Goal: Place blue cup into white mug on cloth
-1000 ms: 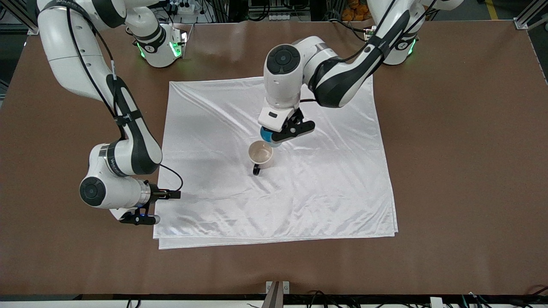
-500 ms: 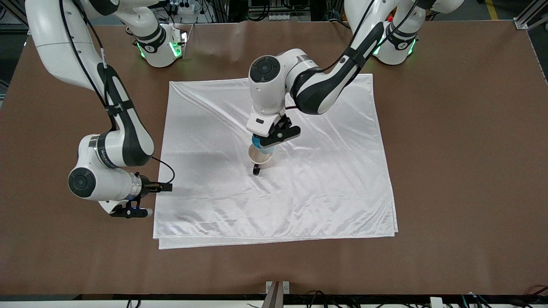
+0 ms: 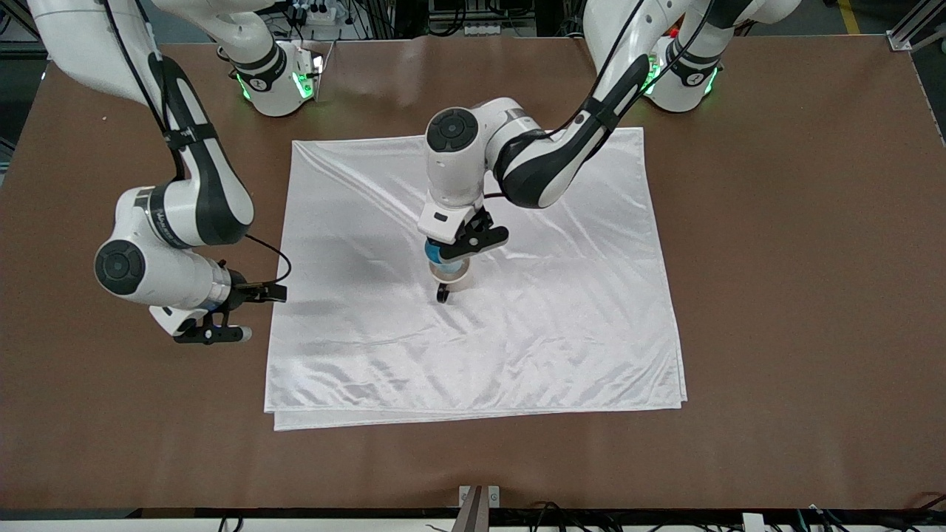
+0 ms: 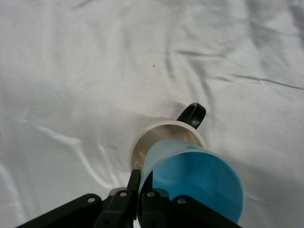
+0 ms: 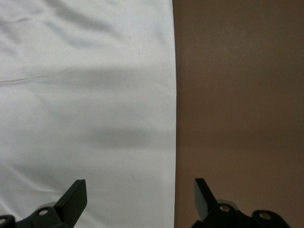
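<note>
The white mug [image 3: 454, 278] with a black handle [image 3: 443, 294] stands near the middle of the white cloth [image 3: 517, 332]. My left gripper [image 3: 452, 253] is shut on the rim of the blue cup [image 3: 441, 255] and holds it right over the mug's mouth, its base at the opening. In the left wrist view the blue cup [image 4: 192, 178] covers much of the mug [image 4: 164, 135], and the fingers [image 4: 134, 185] pinch its wall. My right gripper [image 3: 214, 331] is open and empty over the cloth's edge at the right arm's end; its fingertips [image 5: 76, 194] show there.
The brown table [image 3: 776, 258] surrounds the cloth. The cloth's edge [image 5: 173, 118] runs under the right gripper. Robot bases stand along the table's back edge.
My left gripper has carried the blue cup from beside the mug to right over its mouth and lowered it. My right arm has drawn back off the cloth.
</note>
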You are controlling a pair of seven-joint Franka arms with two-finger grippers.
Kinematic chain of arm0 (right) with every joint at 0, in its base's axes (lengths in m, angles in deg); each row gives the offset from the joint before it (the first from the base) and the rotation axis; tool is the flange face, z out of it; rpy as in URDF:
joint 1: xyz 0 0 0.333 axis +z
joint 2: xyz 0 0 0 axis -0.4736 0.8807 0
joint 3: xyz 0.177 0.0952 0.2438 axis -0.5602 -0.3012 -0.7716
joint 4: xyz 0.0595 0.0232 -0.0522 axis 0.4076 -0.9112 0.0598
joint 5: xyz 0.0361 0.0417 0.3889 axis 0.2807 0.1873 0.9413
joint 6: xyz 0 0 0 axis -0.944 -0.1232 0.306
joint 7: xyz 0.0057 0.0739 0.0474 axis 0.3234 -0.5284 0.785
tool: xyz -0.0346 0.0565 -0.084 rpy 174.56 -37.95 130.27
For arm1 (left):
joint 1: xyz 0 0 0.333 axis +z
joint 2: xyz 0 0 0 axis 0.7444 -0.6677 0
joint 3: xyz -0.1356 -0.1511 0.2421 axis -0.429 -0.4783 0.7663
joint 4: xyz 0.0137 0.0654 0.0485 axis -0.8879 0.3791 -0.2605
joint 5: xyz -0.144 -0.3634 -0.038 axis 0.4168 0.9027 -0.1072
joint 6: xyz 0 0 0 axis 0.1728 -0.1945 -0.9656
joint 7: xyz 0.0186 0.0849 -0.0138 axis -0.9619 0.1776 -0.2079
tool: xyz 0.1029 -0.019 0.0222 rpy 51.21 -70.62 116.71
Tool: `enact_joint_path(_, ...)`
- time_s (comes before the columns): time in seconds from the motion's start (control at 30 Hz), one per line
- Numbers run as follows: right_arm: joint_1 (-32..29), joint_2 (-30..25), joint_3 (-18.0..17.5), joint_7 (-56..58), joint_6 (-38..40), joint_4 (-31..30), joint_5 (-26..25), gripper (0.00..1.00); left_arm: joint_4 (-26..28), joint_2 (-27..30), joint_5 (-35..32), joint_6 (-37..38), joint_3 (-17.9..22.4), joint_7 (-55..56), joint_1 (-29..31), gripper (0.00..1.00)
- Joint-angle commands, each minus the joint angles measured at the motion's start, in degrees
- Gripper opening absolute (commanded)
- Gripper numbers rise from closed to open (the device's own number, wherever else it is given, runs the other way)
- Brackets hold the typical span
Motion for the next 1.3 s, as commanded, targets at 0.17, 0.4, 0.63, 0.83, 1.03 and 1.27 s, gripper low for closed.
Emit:
enact_joint_path(0.17,-0.7,-14.7,-0.7,0.8,1.3,-10.3,-1.1,1.0,-1.7,-1.5,-1.6,-0.1,0.7,2.8,-1.2,0.0)
enact_joint_path(0.4,-0.1,-20.9,-0.5,0.8,6.8,-9.9,-1.1,1.0,-1.7,-1.6,-1.5,-0.1,0.7,3.1,-1.5,0.44)
enact_joint_path(0.63,0.0,-22.2,-0.5,0.3,15.0,-3.1,-1.3,1.0,-1.8,-1.1,-1.5,-0.1,0.7,2.9,-1.4,1.0)
enact_joint_path(0.83,0.0,-21.8,-0.5,0.3,22.4,5.1,-1.3,1.0,-1.8,1.0,-1.8,0.2,0.8,2.3,-0.7,1.0)
enact_joint_path(1.03,0.0,-21.8,-0.5,0.1,27.7,11.5,-1.3,1.0,-1.5,6.9,-2.0,1.1,0.8,-0.8,1.9,1.0)
enact_joint_path(1.27,0.0,-21.8,-0.5,0.0,32.7,16.1,-1.3,1.0,-1.1,15.1,-3.1,13.9,1.5,-16.6,8.4,1.0)
